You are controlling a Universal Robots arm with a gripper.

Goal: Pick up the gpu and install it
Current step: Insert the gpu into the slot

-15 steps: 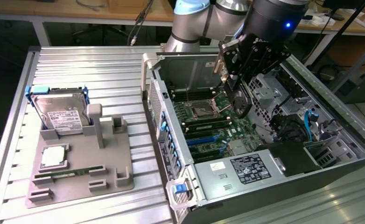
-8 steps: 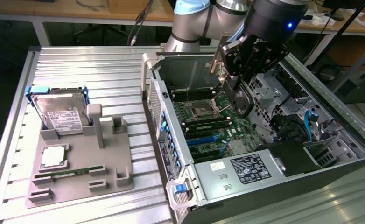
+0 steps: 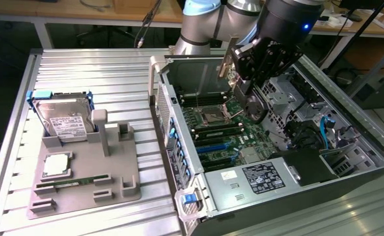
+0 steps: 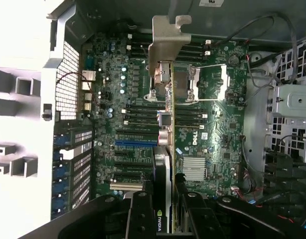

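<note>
Holding anything?
— Gripper (image 4: 163, 211) was clamped on the gpu (image 4: 165, 127). NVIDIA logo sat between the fingers (image 4: 140, 214).
— Where was the card?
— Edge-on, silver bracket leading, above the DELL motherboard (image 4: 213, 124), inside the open case (image 3: 310, 196).

A: How is the light from outside?
B: Bright and even from overhead. The ribbed table (image 3: 100, 64) glares pale at the exterior view's left, and the open case (image 3: 160, 88) holds deep shadow inside.
A: And at the wrist?
B: Dim over the motherboard (image 4: 208, 129), the holder (image 4: 16, 87) blown out white, the gpu (image 4: 164, 129) glinting at its bracket
</note>
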